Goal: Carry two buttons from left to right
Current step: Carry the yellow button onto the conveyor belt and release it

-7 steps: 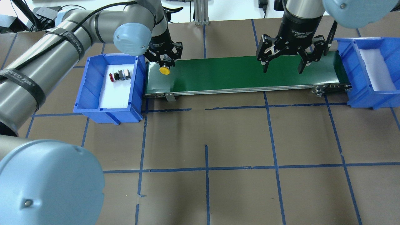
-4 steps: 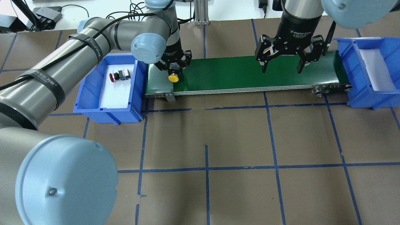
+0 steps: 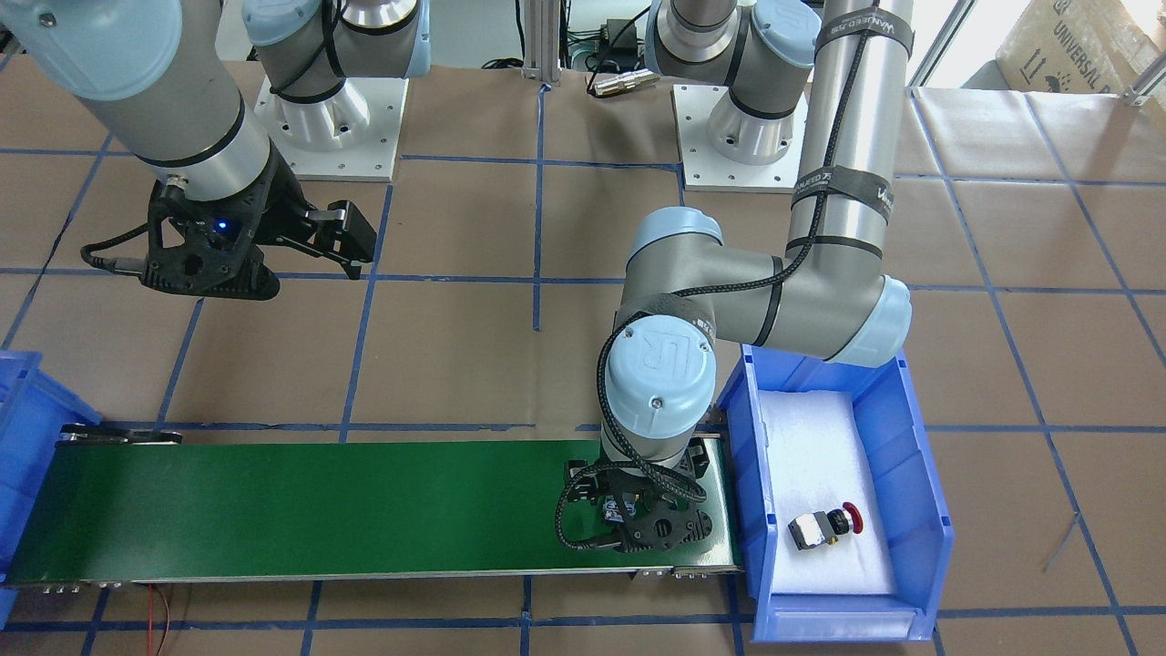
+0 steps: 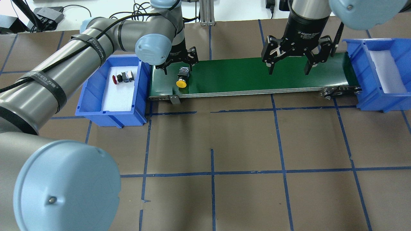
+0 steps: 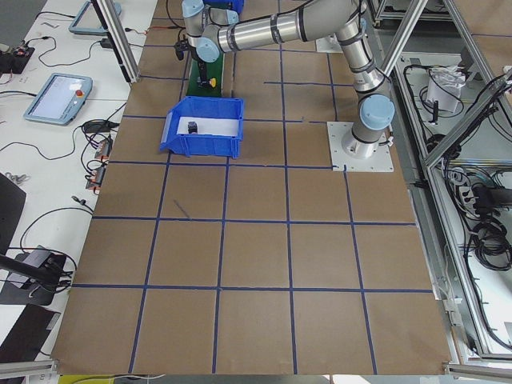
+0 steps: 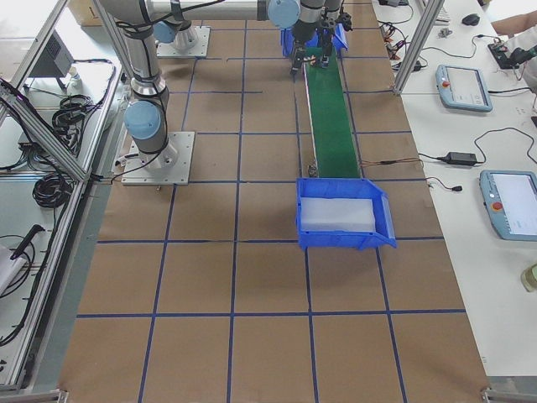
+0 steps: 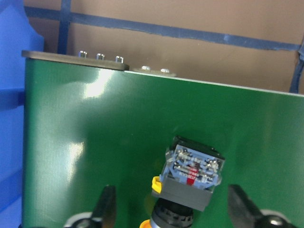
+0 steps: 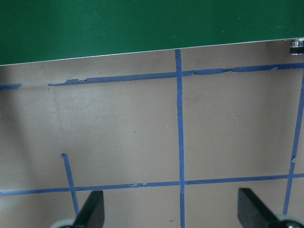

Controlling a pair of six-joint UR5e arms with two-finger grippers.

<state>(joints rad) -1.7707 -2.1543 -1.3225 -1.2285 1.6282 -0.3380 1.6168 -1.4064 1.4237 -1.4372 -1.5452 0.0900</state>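
The yellow button (image 4: 181,82) lies on its side at the left end of the green conveyor belt (image 4: 250,75), its grey contact block facing the far side. My left gripper (image 4: 179,68) is open just above it, one finger on each side, touching nothing. In the left wrist view the contact block (image 7: 192,173) sits between the spread fingers (image 7: 107,206). The red button (image 4: 119,78) lies on white foam in the left blue bin (image 4: 93,85) and also shows in the front-facing view (image 3: 824,527). My right gripper (image 4: 289,68) hangs open and empty over the table on the belt's near side.
A second blue bin (image 4: 369,96) with white foam stands at the belt's right end. The belt's metal frame edge (image 4: 244,93) runs along its near side. Brown paper with blue tape lines covers the table (image 4: 244,144).
My left gripper carried the yellow button right and toward the belt's near edge, then opened and let it go onto the belt. The right arm has hardly moved.
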